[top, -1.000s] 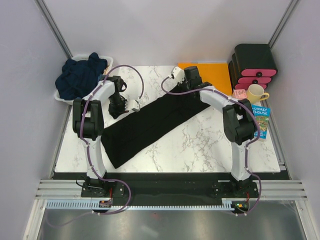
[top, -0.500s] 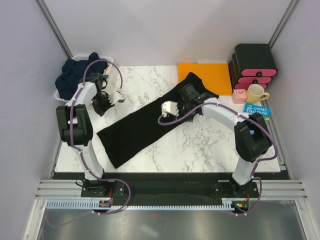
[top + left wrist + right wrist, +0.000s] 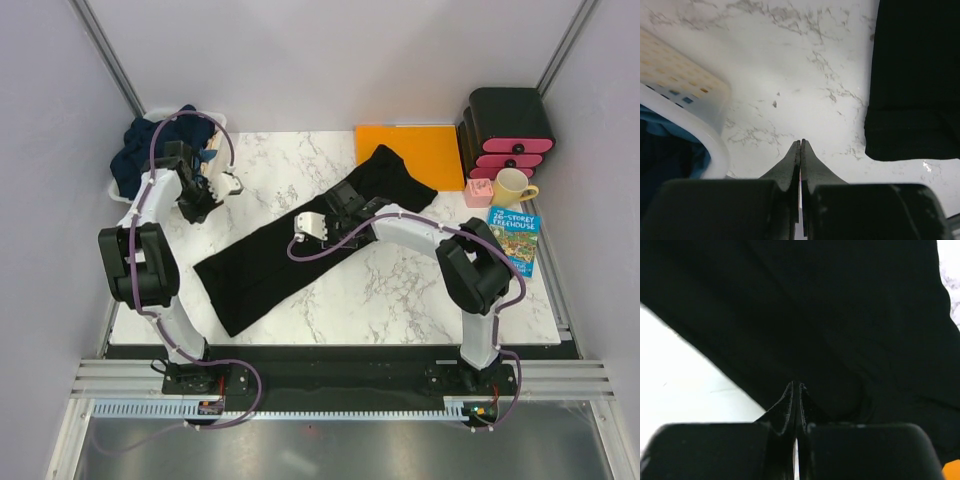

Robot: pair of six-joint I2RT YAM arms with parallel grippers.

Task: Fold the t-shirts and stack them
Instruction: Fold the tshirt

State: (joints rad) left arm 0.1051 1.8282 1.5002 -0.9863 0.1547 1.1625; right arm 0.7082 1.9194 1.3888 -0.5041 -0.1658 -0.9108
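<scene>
A plain black t-shirt (image 3: 262,268), folded into a long strip, lies diagonally on the marble table (image 3: 420,290), its far end touching the orange sheet. It also shows in the left wrist view (image 3: 915,75) and fills the right wrist view (image 3: 840,315). Navy t-shirts (image 3: 135,160) are heaped in a white basket (image 3: 116,192) at the back left; cloth (image 3: 665,150) and basket rim (image 3: 710,130) show in the left wrist view. My left gripper (image 3: 200,203) is shut and empty over bare marble between basket and shirt (image 3: 800,142). My right gripper (image 3: 345,207) is shut, low over the shirt's middle (image 3: 796,385).
A flat orange sheet (image 3: 420,150) lies at the back. At the back right stand a black-and-pink drawer unit (image 3: 510,130), a yellow mug (image 3: 512,186) and a small pink object (image 3: 478,189). A book (image 3: 517,240) lies at the right edge.
My right gripper has moved from the shirt's far end down-left to its middle. My left gripper has drawn back-left off the shirt toward the basket. The shirt's far end now lies uncovered.
</scene>
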